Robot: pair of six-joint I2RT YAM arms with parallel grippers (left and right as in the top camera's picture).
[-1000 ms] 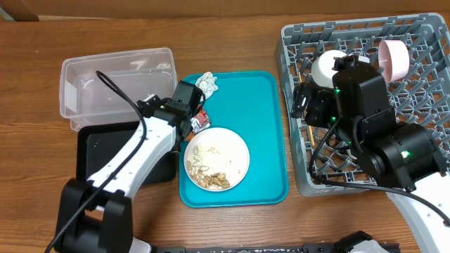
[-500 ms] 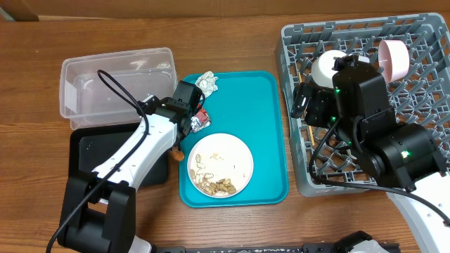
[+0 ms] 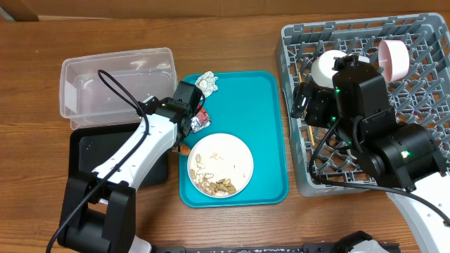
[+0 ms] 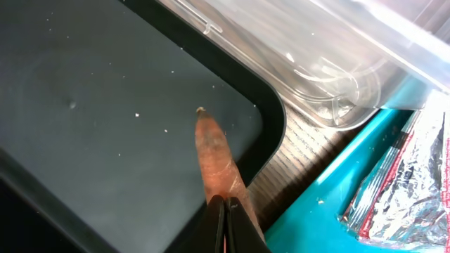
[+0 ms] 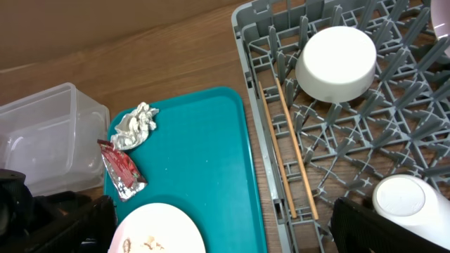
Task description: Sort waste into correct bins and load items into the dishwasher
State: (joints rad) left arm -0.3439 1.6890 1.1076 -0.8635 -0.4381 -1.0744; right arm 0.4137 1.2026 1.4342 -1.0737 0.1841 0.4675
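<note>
My left gripper [image 4: 226, 226] is shut just above the thick end of the orange carrot-like piece [image 4: 214, 149]. Its tip points over the near corner of the black tray [image 4: 105, 126], next to the clear tub [image 4: 330, 63]. From overhead, this gripper [image 3: 185, 143] sits at the teal tray's left edge, beside the red packet [image 3: 200, 121]. A white plate [image 3: 228, 158] holds beige scraps [image 3: 214, 184]. The crumpled wrapper [image 3: 208, 82] lies at the tray's back. My right gripper [image 5: 225, 235] hangs open over the grey rack's left edge [image 3: 292, 140], with nothing between its fingers.
The rack holds a white bowl [image 5: 335, 63], a pink bowl [image 3: 394, 57], chopsticks [image 5: 288, 154] and a small white cup [image 5: 408, 200]. The teal tray [image 3: 260, 119] lies between the bins and the rack. Bare wooden table runs along the back.
My left gripper's jaws have closed just above the carrot-like piece. The plate slid slightly toward the front. The right arm has not moved.
</note>
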